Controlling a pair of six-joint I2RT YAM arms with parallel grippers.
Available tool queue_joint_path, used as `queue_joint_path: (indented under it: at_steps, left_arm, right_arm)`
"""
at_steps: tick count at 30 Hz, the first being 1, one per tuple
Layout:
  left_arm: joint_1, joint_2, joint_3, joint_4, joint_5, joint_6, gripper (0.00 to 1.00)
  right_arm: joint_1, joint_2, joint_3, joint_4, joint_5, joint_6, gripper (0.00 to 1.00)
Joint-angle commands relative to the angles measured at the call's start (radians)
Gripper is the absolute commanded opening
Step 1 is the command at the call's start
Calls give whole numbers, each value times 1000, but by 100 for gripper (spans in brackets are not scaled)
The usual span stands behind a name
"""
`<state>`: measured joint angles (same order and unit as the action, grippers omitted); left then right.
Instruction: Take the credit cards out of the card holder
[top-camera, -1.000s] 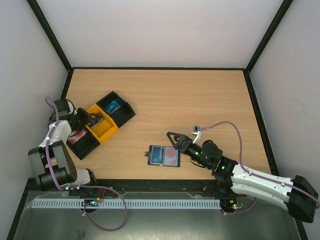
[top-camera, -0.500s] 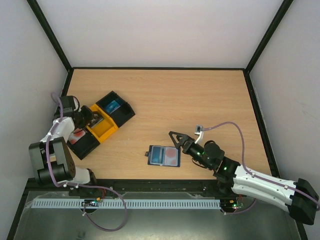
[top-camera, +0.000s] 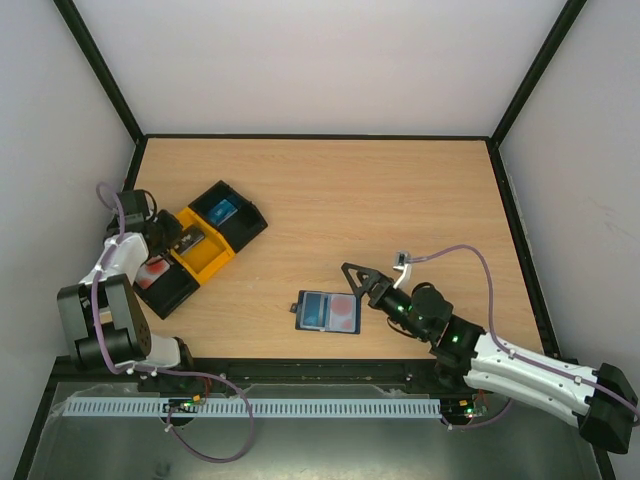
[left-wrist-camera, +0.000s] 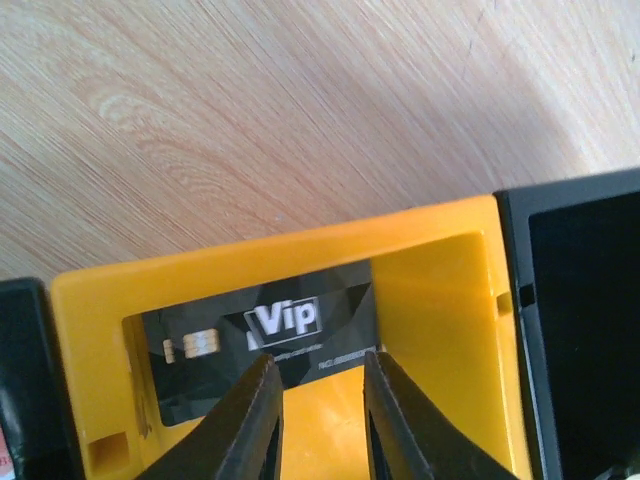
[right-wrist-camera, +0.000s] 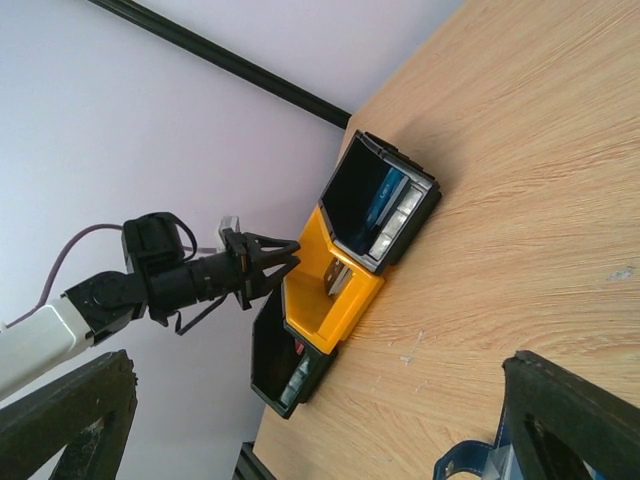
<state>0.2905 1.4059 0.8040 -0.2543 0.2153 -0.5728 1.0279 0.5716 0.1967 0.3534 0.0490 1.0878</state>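
1. The card holder (top-camera: 327, 312) lay open and flat on the table (top-camera: 400, 200), near the front edge. Its long axis ran left to right, the right end tilted slightly nearer the arms.
2. A light blue card (top-camera: 316, 310) sat in its left panel and a pinkish-red card (top-camera: 346, 315) in its right.
3. The right tool (top-camera: 349, 281) hung just behind the holder's right end, spread wide and empty.
4. Well apart, the left tool (left-wrist-camera: 320, 365) hung over a yellow tray (left-wrist-camera: 440, 280), fingers parted and empty, above a black card (left-wrist-camera: 260, 340).
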Motion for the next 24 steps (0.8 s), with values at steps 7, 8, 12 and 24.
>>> queue_joint_path:
  at_steps: [7, 8, 12, 24]
  left_arm:
    - [1, -119, 42, -16, -14, -13, 46]
    - [2, -133, 43, -16, -1, -12, 47]
    - [-17, -189, 39, -16, 70, -5, 60]
    - [-203, -328, 7, -163, 270, 105, 79]
  right_arm:
    - [0, -77, -31, -84, 51, 2, 98]
    - [0, -80, -31, -93, 52, 4, 98]
    - [-1, -94, -25, -141, 63, 9, 98]
    - [-1, -8, 95, -459, 62, -81, 98]
